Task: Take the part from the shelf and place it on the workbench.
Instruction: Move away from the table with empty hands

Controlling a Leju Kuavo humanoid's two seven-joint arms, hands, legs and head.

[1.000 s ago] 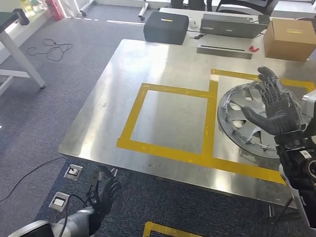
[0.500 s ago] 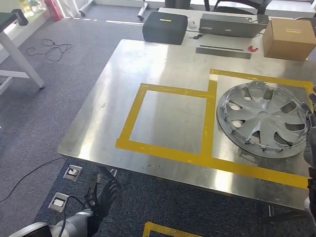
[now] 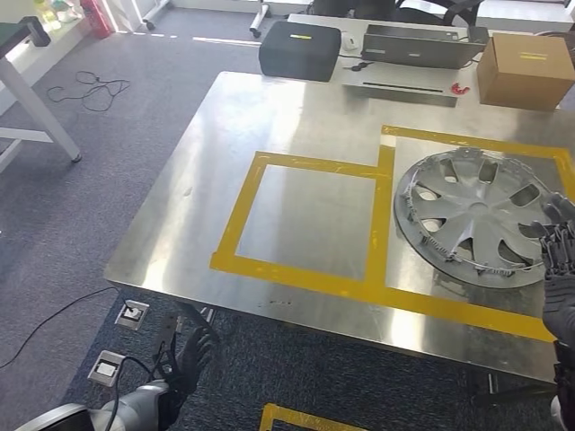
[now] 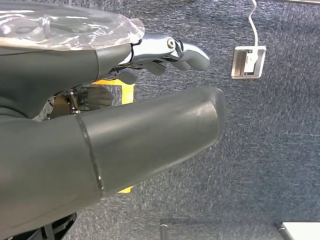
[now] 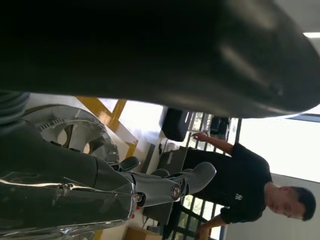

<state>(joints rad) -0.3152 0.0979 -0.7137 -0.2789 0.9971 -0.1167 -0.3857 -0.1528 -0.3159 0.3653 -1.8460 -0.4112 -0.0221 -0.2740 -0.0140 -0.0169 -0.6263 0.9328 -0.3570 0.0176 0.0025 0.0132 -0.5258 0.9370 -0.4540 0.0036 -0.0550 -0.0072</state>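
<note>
Our right hand (image 3: 557, 260) hangs empty w/ fingers apart, just beside the silver plastic wheel cover (image 3: 474, 215) on the steel workbench (image 3: 298, 126); left hand (image 3: 190, 355) open, well apart.

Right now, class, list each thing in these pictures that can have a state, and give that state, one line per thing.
wheel cover: lying flat on the workbench, inside the right-hand yellow taped box, held by nothing.
workbench: the left taped square is bare.
right hand: holds nothing, fingers apart, at the wheel cover's near right edge.
left hand: hanging low beside the bench, holds nothing.
cardboard box: closed.
black case: closed.
</note>
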